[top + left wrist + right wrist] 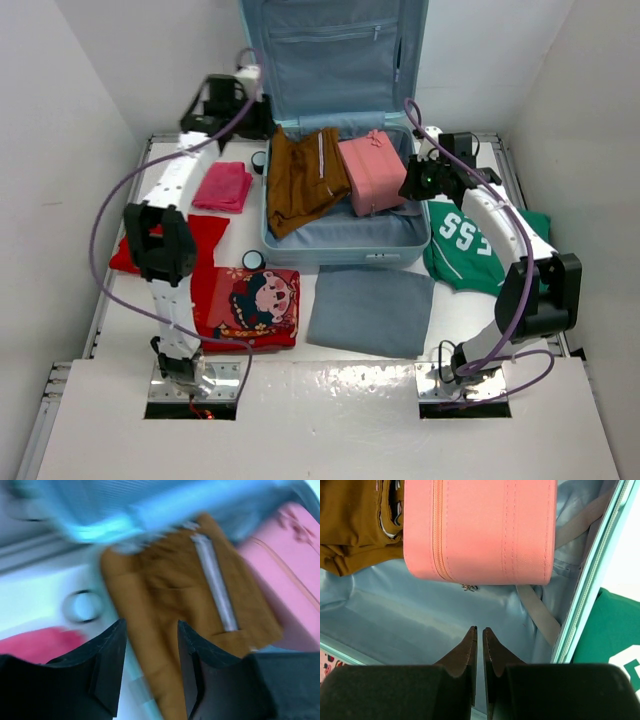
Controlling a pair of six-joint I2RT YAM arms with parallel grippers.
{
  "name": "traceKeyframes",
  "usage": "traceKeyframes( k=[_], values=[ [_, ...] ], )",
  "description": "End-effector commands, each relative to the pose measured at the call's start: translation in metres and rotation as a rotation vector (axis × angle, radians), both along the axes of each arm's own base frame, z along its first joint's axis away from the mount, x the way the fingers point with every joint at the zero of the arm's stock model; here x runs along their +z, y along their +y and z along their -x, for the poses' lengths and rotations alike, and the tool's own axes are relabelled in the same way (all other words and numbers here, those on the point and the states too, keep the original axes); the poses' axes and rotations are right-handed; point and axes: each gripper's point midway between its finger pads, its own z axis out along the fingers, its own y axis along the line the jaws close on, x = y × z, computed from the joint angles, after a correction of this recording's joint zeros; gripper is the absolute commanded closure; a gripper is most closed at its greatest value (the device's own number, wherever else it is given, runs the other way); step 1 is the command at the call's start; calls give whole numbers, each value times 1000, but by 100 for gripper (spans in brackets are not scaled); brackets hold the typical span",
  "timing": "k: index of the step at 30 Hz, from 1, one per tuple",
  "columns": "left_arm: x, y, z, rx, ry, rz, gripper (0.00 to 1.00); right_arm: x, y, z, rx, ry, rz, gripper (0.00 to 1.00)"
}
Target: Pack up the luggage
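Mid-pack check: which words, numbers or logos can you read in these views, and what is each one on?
"ESS": large white letters on the green garment right of the luggage, possibly part of a longer word.
Small badge on the luggage's front wall: too small to read.
Small mark on the lining below the pink case: too small to read.
Red cartoon cloth: a picture with no legible text.

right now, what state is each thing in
luggage, open, lid upright
pink case, zipped shut, inside the luggage
brown garment, loosely folded, inside the luggage
grey cloth, folded flat on the table
green jersey, rumpled beside the luggage
left jaws, apart, empty
right jaws, shut, empty
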Motion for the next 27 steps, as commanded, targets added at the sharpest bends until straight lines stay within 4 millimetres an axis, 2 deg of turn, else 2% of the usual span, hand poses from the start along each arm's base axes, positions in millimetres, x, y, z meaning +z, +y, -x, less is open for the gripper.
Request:
traceKeyframes(
  k=[1, 2, 3, 4, 6, 7, 8, 10, 14, 15, 16, 17, 19, 20, 21, 23, 24, 25, 27],
  values=[
    [-5, -67, 5, -87, 4, 9, 52, 22, 5, -8, 5, -55, -23, 92],
    [-7, -68, -3, -13, 1, -25, 54, 22, 3, -8, 1, -55, -19, 92],
    [-34, -67, -8, 39, 63, -49, 55, 26, 3, -9, 0, -65, -19, 92],
    [-35, -64, -10, 87, 54, -80, 56, 24, 2, -6, -2, -52, -17, 92],
    [-60, -63, -15, 175, 69, -163, 56, 25, 0, -5, -7, -50, -9, 92],
    [-72, -59, -16, 196, 91, -188, 56, 29, -2, -6, -13, -59, -6, 92],
    [-97, -60, -13, 218, 141, -206, 56, 30, -4, -7, -20, -62, -5, 92],
    [-109, -58, -12, 244, 169, -204, 56, 29, -4, -5, -19, -53, 3, 92],
    [-158, -50, -12, 295, 252, -255, 56, 25, -6, -3, -23, -42, 9, 92],
    [-168, -52, -11, 273, 280, -230, 55, 26, -7, -4, -31, -47, 9, 92],
    [-189, -55, -8, 260, 323, -230, 55, 25, -7, -3, -32, -42, 9, 92],
    [-198, -60, -5, 238, 347, -210, 55, 24, -6, -2, -32, -36, 7, 92],
    [-219, -92, 12, 21, 434, -117, 55, 27, -4, -3, -27, -37, 5, 92],
    [-240, -100, 19, -53, 470, -118, 55, 26, -5, -2, -29, -35, 8, 92],
    [-246, -124, 35, -146, 503, -100, 55, 30, -3, -3, -22, -39, 9, 92],
    [-252, -134, 46, -221, 538, -104, 55, 28, -3, -3, -16, -35, 16, 92],
    [-244, -143, 54, -260, 531, -97, 55, 31, -3, -3, -16, -38, 16, 92],
    [-248, -141, 64, -282, 549, -97, 55, 30, -3, -3, -14, -36, 18, 92],
    [-227, -153, 66, -360, 481, -50, 53, 30, -4, 1, -15, -40, 20, 92]
  ],
)
